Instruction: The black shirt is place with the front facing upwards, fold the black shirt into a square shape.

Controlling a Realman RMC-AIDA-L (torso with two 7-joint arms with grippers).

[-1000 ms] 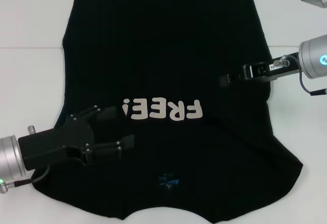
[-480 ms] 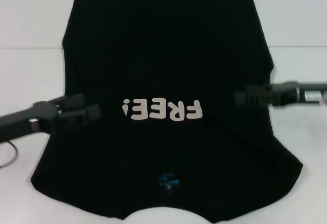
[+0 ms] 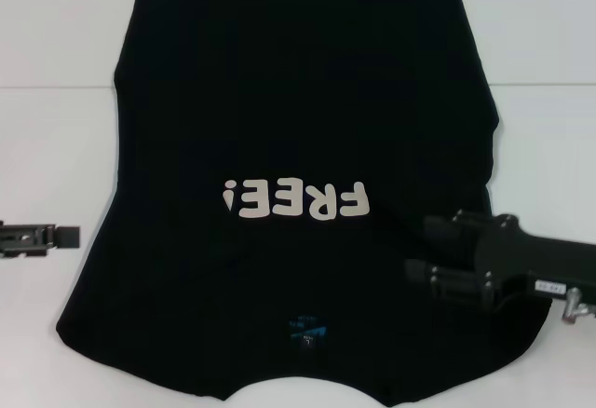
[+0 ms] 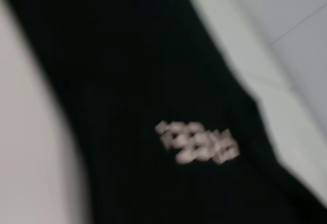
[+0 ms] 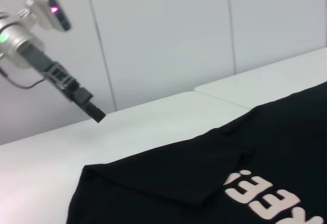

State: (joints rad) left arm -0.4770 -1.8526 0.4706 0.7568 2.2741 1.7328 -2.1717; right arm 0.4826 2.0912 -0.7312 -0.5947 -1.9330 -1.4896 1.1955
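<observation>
A: Head view first. Where is the shirt [image 3: 298,147]?

B: Spread flat on the white tabletop [image 3: 56,147], front up. The white "FREE!" lettering [image 3: 296,200] reads upside down from the robot's side, and the small blue neck label [image 3: 306,330] lies near the robot, so the collar end is nearest and the hem farthest. Both sleeves look folded in, leaving slanted edges at the near corners.

A: And the right gripper [image 3: 421,250]?

B: It is over the shirt's near right part, just beside the end of the lettering, pointing toward the middle of the cloth. Its jaws stand spread, one finger above the other in that view, with nothing between them. Whether they touch the cloth I cannot tell.

A: The left gripper [image 3: 71,237]?

B: It is at the left edge of the view, over bare tabletop, just off the shirt's left side and clear of it. Only the tip shows there. In the right wrist view it [image 5: 94,113] hangs in the air above the tabletop beyond the shirt [image 5: 214,183], and the jaws seem pressed together, though it is small there.

A: The left wrist view?

B: Blurred. It shows the black cloth [image 4: 153,81] with the lettering [image 4: 196,142] as a pale smear, tabletop on either side.
</observation>
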